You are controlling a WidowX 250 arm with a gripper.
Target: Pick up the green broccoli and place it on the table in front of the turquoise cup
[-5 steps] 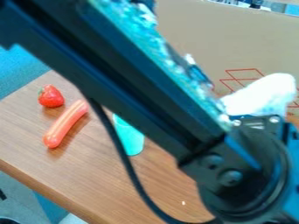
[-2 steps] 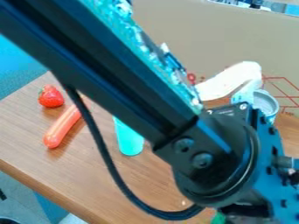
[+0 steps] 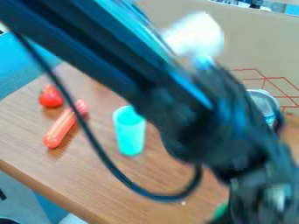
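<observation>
You are seeing the arm (image 3: pixel 175 100) sitting in a new pose since the earlier frame: its cable (image 3: pixel 114 170) is looping further left, the white bundle (image 3: pixel 201 35) is showing higher, and the cup's rim is now coming clear. The arm's lower end is lying blurred at the lower right, and you are getting too little detail there, so you cannot tell what state its grip is in. Beside that end, a green thing (image 3: pixel 220 211) is peeking out near the bottom edge, mostly hidden behind dark parts. Further out, the teal cup (image 3: pixel 130 133) is standing upright on the wooden tabletop (image 3: pixel 116 192), left of the arm. Beyond it, the sausage (image 3: pixel 57 133) is lying at a slant, the cable crossing its upper end, and the strawberry (image 3: pixel 51 99) is resting near it. A metal can (image 3: pixel 264 101) is showing behind the arm at right, before the cardboard (image 3: pixel 251 43).
</observation>
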